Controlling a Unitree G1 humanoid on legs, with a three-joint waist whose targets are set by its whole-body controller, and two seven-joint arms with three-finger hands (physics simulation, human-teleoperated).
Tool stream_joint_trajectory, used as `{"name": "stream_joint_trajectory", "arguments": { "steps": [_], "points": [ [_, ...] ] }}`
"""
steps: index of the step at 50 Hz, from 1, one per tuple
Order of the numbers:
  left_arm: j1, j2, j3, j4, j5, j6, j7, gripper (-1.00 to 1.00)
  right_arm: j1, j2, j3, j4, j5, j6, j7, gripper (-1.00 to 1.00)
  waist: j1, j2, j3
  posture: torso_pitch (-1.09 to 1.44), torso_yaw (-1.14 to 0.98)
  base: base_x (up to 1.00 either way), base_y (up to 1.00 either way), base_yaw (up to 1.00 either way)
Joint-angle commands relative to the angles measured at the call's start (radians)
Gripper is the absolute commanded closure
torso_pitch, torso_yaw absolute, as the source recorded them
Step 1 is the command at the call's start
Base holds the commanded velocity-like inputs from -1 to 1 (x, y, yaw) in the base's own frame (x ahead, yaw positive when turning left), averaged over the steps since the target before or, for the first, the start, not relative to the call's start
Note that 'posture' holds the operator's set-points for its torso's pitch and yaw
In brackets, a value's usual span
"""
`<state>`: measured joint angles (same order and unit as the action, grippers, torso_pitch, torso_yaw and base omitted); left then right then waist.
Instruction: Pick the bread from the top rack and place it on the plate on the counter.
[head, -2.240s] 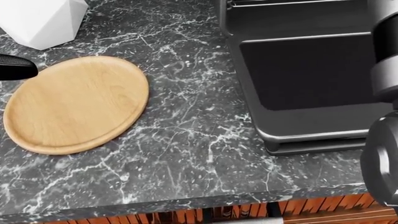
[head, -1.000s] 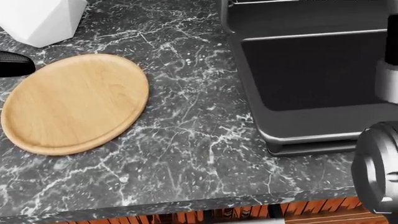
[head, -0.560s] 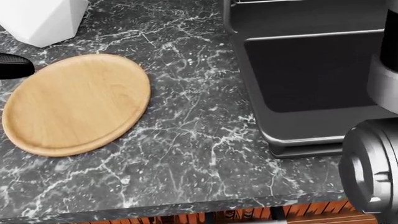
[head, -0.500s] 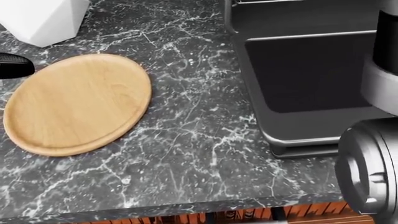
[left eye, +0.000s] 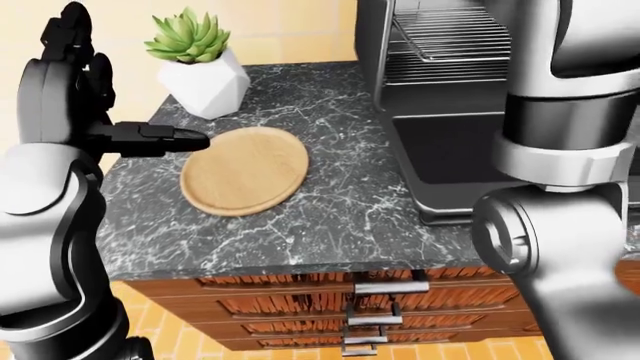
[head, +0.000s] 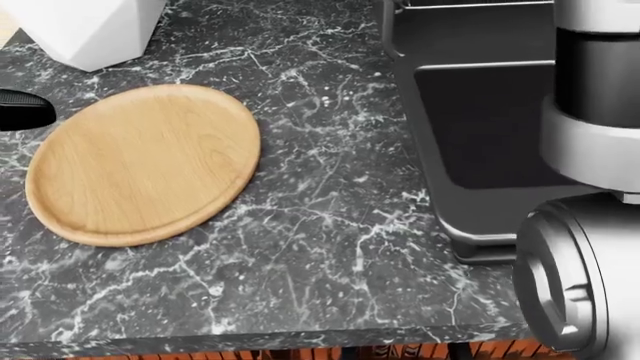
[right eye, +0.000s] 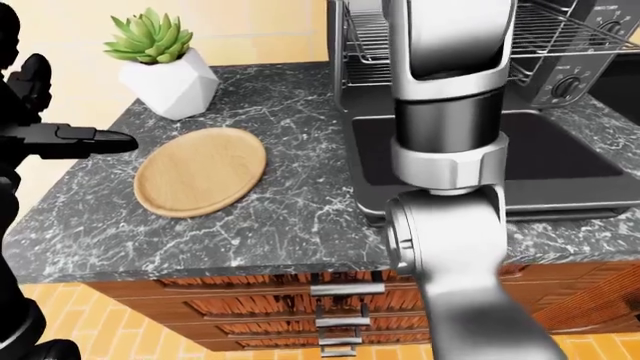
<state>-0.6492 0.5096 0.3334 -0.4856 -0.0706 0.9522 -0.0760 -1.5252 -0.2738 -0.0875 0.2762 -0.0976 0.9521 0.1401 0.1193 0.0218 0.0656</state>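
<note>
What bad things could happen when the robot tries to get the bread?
The right arm rises into the toaster oven and blocks the eye views, so neither bread nor right hand shows; the grab may go blind. The arm could also snag the wire rack. The left hand hangs beside the wooden plate and might bump it.

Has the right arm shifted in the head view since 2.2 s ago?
Yes. The right arm has swung left, covering more of the open oven door.

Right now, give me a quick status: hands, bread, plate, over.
Left hand open, raised beside the plate. Right hand out of view, arm reaching up toward the oven rack. Bread not visible. Plate bare on the counter.
</note>
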Motion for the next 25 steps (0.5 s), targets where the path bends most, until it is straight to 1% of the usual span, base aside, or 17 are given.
{"name": "stream_joint_trajectory", "arguments": {
  "steps": [1,6,11,18,25],
  "points": [
    [-0.020,0.015,0.014,-0.027,0.007,-0.031,0.005,-1.00,-0.038,-0.001,-0.022,-0.036,0.032,-0.006,-0.011,1.00,0.005,0.004,-0.031,0.00,0.20,0.00,0.00,0.00],
    [-0.022,0.011,0.010,-0.023,0.009,-0.034,0.007,-1.00,-0.016,0.006,-0.011,-0.067,0.080,0.009,-0.022,1.00,0.036,0.004,-0.033,0.00,0.23,0.00,0.00,0.00],
    [-0.025,0.011,0.007,-0.020,0.014,-0.034,0.005,-1.00,0.000,0.024,0.004,-0.053,0.101,-0.020,-0.027,1.00,0.068,0.008,-0.037,0.00,0.25,0.00,0.00,0.00],
    [-0.023,0.008,0.007,-0.020,0.017,-0.036,0.001,-1.00,-0.003,0.046,0.018,-0.025,0.112,-0.050,-0.022,1.00,0.120,0.016,-0.043,0.00,0.29,0.00,0.00,0.00],
    [-0.021,0.012,0.012,-0.023,0.017,-0.035,-0.003,-1.00,-0.026,0.060,0.020,0.010,0.120,-0.064,-0.018,1.00,0.175,0.024,-0.049,0.00,0.32,0.00,0.00,0.00]
  ]
}}
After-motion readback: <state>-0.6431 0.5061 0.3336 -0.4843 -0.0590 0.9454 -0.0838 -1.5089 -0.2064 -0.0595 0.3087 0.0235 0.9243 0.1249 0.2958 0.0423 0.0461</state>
